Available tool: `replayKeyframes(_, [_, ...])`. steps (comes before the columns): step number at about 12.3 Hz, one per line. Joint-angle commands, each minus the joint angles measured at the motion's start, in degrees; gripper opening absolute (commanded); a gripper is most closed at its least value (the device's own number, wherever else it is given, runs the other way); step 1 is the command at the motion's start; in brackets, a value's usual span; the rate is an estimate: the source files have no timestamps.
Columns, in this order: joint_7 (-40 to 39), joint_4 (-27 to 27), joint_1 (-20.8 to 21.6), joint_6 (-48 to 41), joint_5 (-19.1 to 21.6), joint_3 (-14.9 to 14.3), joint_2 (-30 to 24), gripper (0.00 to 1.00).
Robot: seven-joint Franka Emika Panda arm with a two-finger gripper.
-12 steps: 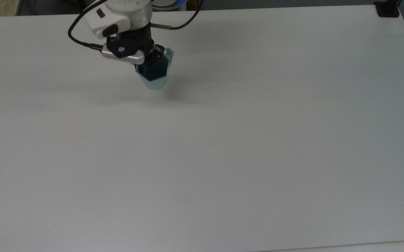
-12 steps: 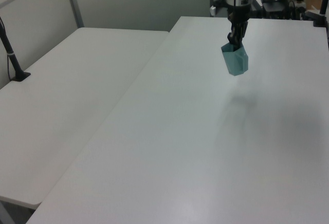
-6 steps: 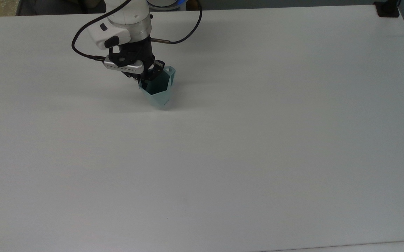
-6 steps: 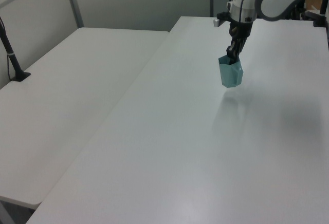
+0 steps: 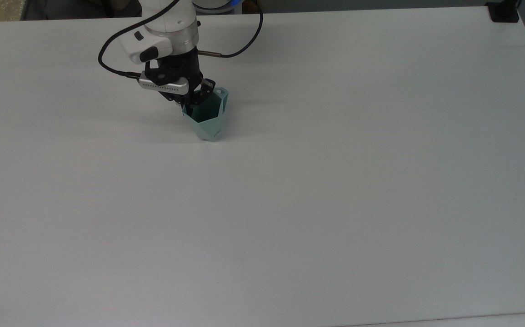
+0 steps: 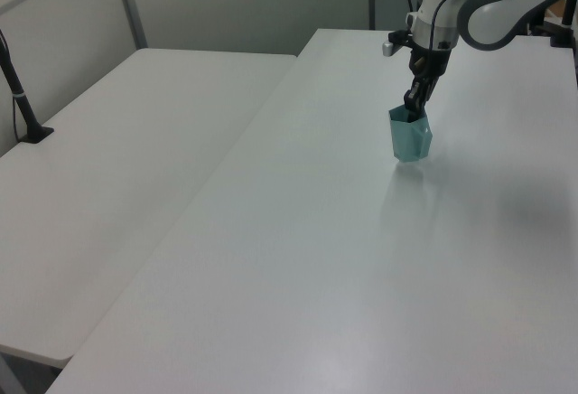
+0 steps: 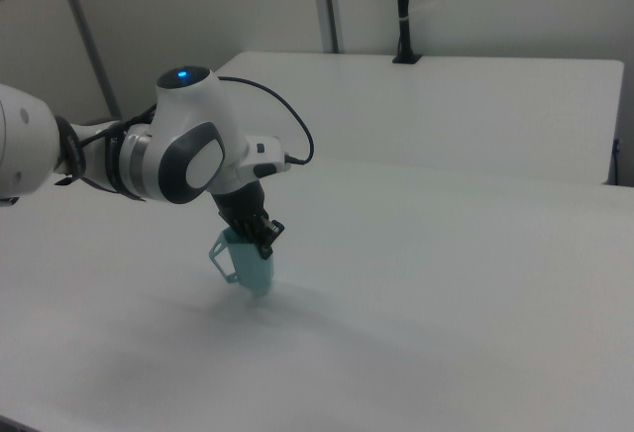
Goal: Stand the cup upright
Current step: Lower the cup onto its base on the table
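The pale teal cup (image 5: 208, 123) has its open rim up and its narrow base just above the white table (image 5: 335, 181), near the top view's upper left. It leans slightly in the right view, where the cup (image 7: 254, 270) shows its small handle on the right view's left. My gripper (image 5: 197, 101) comes down from above and is shut on the rim, one finger inside the cup and one outside. In the left view the gripper (image 6: 412, 110) stands over the cup (image 6: 412, 140).
A black mount (image 5: 502, 12) sits at the table's far right corner in the top view. A second white table (image 6: 117, 159) adjoins on the left view's left, with a black clamped post (image 6: 22, 96). The arm's black cable (image 5: 107, 50) loops beside the wrist.
The gripper has carried the cup down from a hanging position to just above the table surface, and the cup has turned from tilted to nearly upright.
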Motion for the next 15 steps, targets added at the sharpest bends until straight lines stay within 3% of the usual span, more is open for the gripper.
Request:
replayKeyframes(1, [-1.4, -1.9, 0.1, 2.0, 1.5, -0.1, -0.7, 0.0])
replayKeyframes(11, [-0.6, -1.1, 0.1, 4.3, 1.4, -0.1, 2.0, 0.0])
replayKeyframes(12, [-0.5, -0.7, 0.1, 4.0, 1.4, -0.1, 1.9, 0.11])
replayKeyframes(15, [-0.4, 1.4, -0.4, -1.3, 1.4, -0.1, 0.7, 0.59])
